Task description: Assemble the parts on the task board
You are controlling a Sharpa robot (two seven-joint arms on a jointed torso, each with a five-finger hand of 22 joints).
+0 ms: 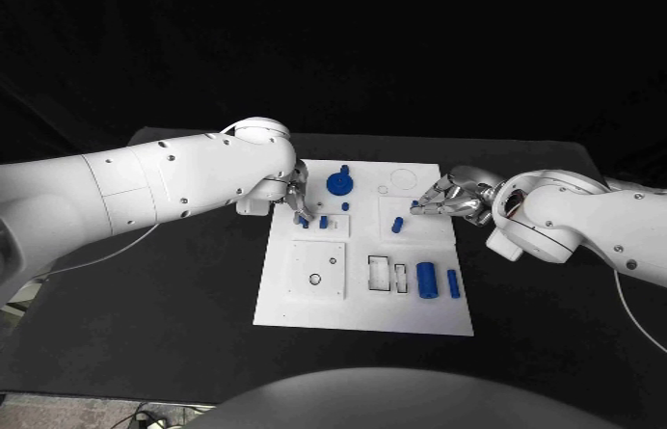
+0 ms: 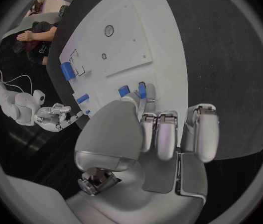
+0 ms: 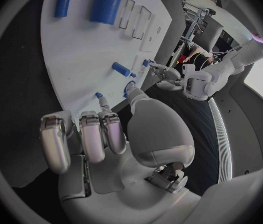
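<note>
Nearest the robot, at the task board's near end, a thick blue cylinder and a slimmer blue peg lie side by side on the right, long axes running away from the robot, well apart from both hands. Farther up, the left hand reaches in over the board's left half, its fingertips closed on a short blue part; a second short part sits just beside it. Opposite, the right hand hovers at the far right edge, fingers curled; it may pinch something small and blue, though I cannot tell. A loose blue peg lies between the hands, nearer the right. Farthest, a round blue disc lies flat.
</note>
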